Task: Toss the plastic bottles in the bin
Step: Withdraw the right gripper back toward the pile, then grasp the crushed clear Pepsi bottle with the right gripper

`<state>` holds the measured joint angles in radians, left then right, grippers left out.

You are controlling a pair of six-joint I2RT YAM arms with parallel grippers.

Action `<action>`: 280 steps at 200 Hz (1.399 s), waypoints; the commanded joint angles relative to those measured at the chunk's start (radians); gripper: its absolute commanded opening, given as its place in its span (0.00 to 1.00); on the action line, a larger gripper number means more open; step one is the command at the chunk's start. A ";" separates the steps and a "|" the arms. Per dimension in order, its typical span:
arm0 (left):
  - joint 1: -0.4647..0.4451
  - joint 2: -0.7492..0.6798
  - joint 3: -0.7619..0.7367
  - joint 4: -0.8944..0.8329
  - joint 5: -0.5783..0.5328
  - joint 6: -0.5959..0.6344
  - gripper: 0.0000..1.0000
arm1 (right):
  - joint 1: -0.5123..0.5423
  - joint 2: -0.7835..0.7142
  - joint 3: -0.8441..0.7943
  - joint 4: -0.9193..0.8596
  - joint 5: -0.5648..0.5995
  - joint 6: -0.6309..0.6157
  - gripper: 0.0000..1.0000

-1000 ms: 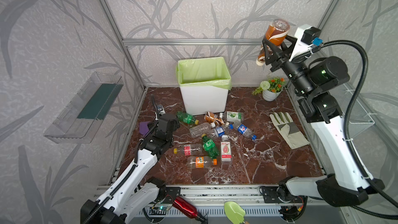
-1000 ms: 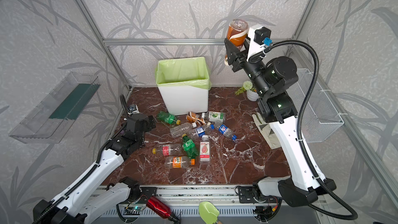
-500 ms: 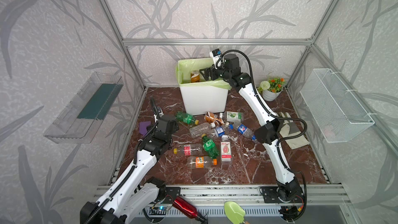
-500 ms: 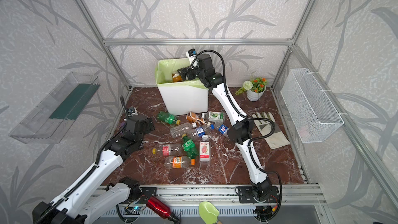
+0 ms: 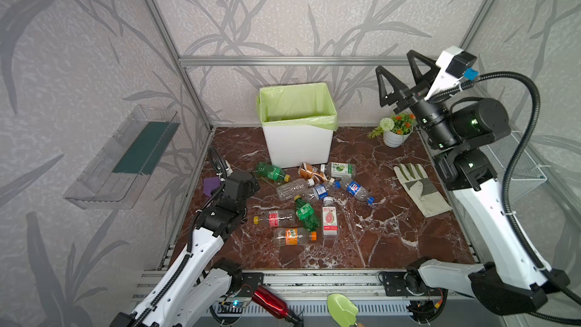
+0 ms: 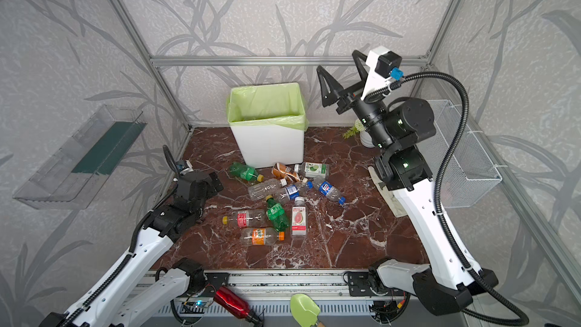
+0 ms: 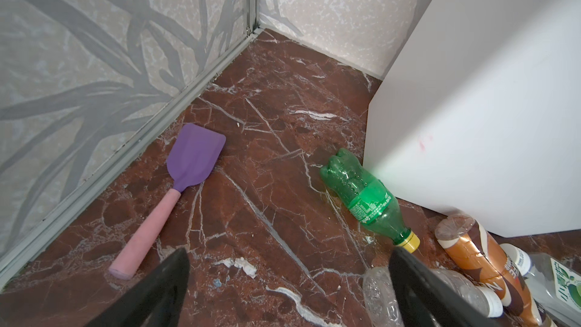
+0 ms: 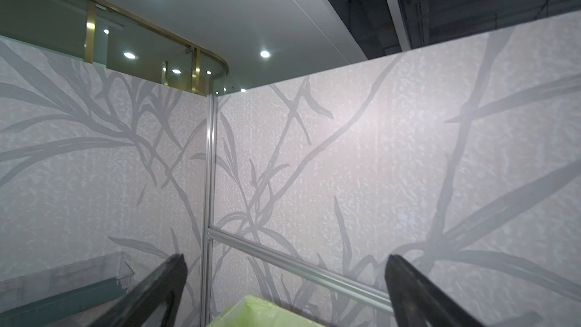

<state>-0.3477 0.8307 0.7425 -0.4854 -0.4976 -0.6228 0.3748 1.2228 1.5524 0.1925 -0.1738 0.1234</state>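
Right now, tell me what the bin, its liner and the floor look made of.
Bin: probably rigid plastic or foam board; matte white, flat walls.
Liner: thin light-green plastic film, wrinkled over the rim.
Floor: marble-look, glossy red-brown, white veins; stone or print unclear.

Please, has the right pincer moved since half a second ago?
Yes. The right pincer left the bin and now hangs open to its right, raised near the flower pot.

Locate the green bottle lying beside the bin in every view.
Top view: green bottle lying off the bin's front left corner.
Top view: same spot, bin behind it.
Left wrist: beside the bin's white wall.
Right wrist: absent; only the bin's green bag edge shows.
Landmark: the bin.
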 commanded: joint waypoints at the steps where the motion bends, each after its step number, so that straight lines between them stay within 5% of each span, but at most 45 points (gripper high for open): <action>1: -0.031 0.006 -0.006 -0.030 0.008 -0.025 0.99 | -0.078 0.024 -0.247 -0.073 0.031 0.075 0.99; 68: -0.282 0.201 0.097 0.041 -0.108 0.235 0.99 | -0.212 -0.152 -0.757 -0.105 0.069 0.258 0.99; 106: -0.337 0.247 0.121 0.091 -0.104 0.311 0.99 | -0.210 -0.048 -0.778 -0.228 -0.030 0.149 1.00; 179: -0.309 0.220 0.109 0.102 -0.189 0.263 0.99 | -0.017 0.225 -0.618 -0.463 -0.004 -0.246 0.94; 241: -0.136 0.075 0.020 0.101 -0.069 0.183 0.99 | 0.037 0.356 -0.523 -0.581 0.107 -0.347 0.83; 280: -0.115 0.056 0.011 0.079 -0.071 0.179 0.99 | 0.050 0.455 -0.449 -0.666 0.139 -0.361 0.82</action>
<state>-0.4702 0.9009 0.7685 -0.3817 -0.5728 -0.4160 0.4137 1.6341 1.0546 -0.3866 -0.0811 -0.2020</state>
